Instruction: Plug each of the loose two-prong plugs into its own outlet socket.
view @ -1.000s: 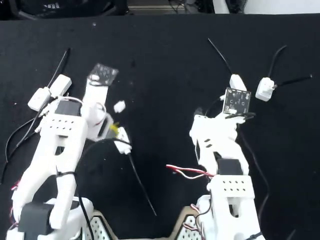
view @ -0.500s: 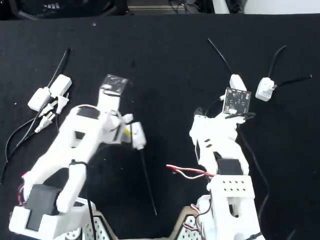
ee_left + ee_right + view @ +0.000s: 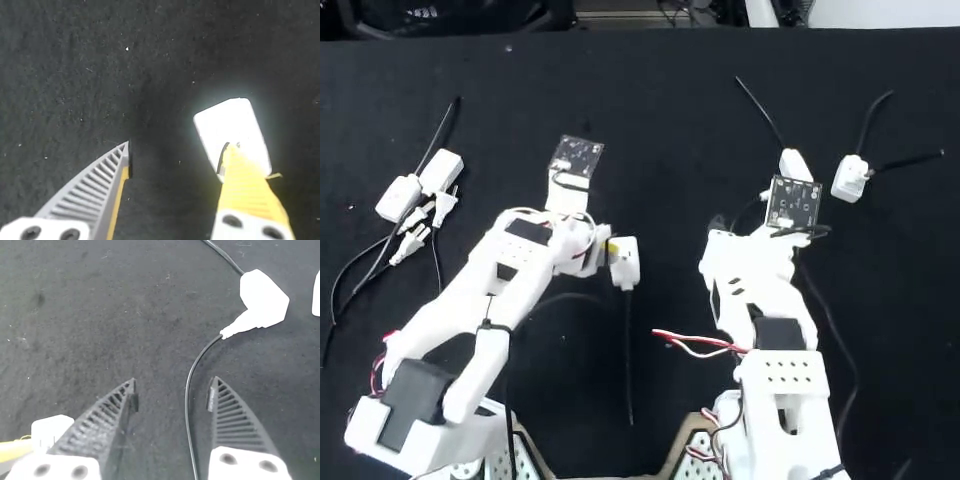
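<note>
Left gripper (image 3: pixel 175 149) spread wide beside a white rectangular socket (image 3: pixel 625 262).
The socket lies mid-way across the black table (image 3: pixel 650 120) against one jaw. Its long axis points away from the arms, and its black cord (image 3: pixel 628 350) runs back toward them. The right gripper's (image 3: pixel 172 382) jaws are also apart.

A white socket (image 3: pixel 625 262) sits at centre frame, its black cord (image 3: pixel 628 350) trailing down. Two white sockets (image 3: pixel 440 170) lie upper left, and two corded white blocks (image 3: pixel 850 178) upper right.

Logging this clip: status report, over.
Left pincer open, corded white block against its yellow finger. Right pincer open, black cable between its fingers, another white block ahead.
</note>
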`<action>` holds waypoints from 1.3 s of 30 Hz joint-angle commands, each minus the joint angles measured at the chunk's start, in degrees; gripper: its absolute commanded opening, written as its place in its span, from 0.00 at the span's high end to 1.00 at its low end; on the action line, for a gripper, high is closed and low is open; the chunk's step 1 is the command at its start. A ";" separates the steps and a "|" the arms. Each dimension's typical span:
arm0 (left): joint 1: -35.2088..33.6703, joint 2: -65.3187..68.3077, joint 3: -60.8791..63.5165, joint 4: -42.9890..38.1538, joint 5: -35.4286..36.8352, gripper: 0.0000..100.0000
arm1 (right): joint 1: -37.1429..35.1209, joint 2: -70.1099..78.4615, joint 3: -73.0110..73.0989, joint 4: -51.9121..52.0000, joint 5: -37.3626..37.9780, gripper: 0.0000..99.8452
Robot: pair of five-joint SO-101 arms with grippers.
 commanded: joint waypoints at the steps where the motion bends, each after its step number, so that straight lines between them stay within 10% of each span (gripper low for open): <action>1: 3.82 -3.25 -3.56 2.20 -0.35 0.70 | -0.88 -1.19 -2.07 -1.32 0.70 0.78; 13: -4.79 5.80 -5.41 -0.97 -2.29 0.70 | -0.88 -1.19 -1.98 -1.32 0.70 0.78; 28: -14.29 -1.23 -17.27 19.60 -2.29 0.70 | -0.88 -1.19 -2.07 -1.32 0.70 0.78; 39: 4.88 -4.66 -14.02 19.96 -9.41 0.70 | -0.88 -1.19 -2.07 -1.32 0.70 0.78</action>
